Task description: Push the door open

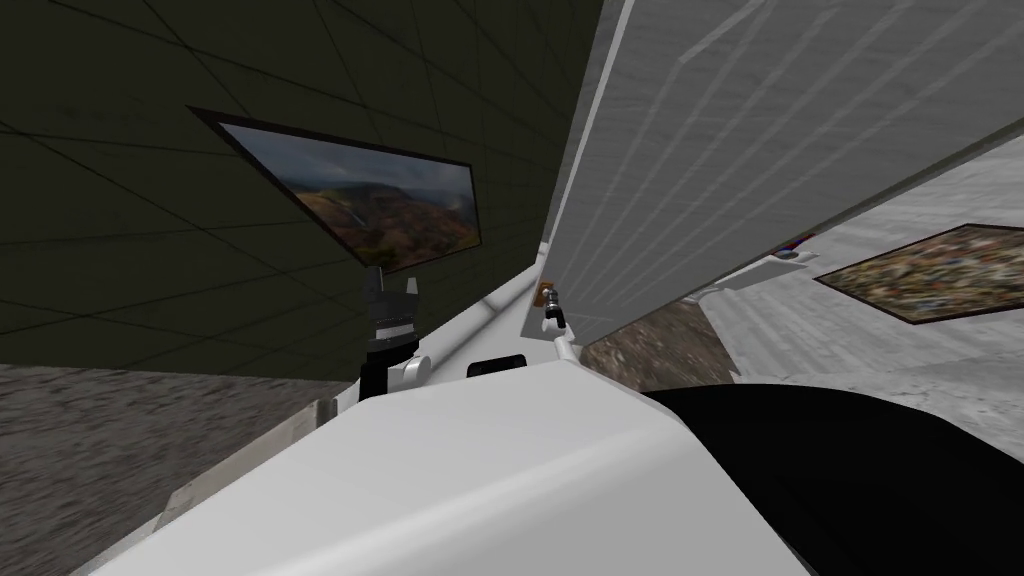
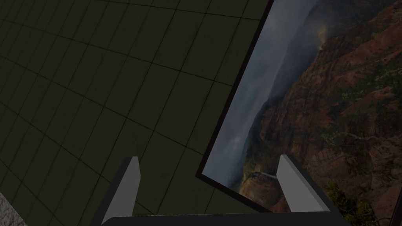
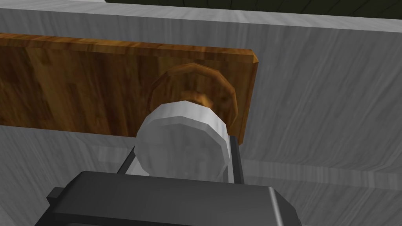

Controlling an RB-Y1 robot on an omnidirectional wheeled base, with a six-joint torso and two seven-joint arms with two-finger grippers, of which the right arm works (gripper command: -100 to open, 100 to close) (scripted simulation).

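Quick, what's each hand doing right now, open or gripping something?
Left gripper: open, holding nothing.
Right gripper: shut on the knob.

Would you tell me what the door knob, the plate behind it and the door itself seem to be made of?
The knob looks like pale grey plastic or painted metal, smooth and faceted; I cannot tell which. The plate behind it looks like varnished brown wood, with visible grain. The door is grey with faint streaks, perhaps painted wood.
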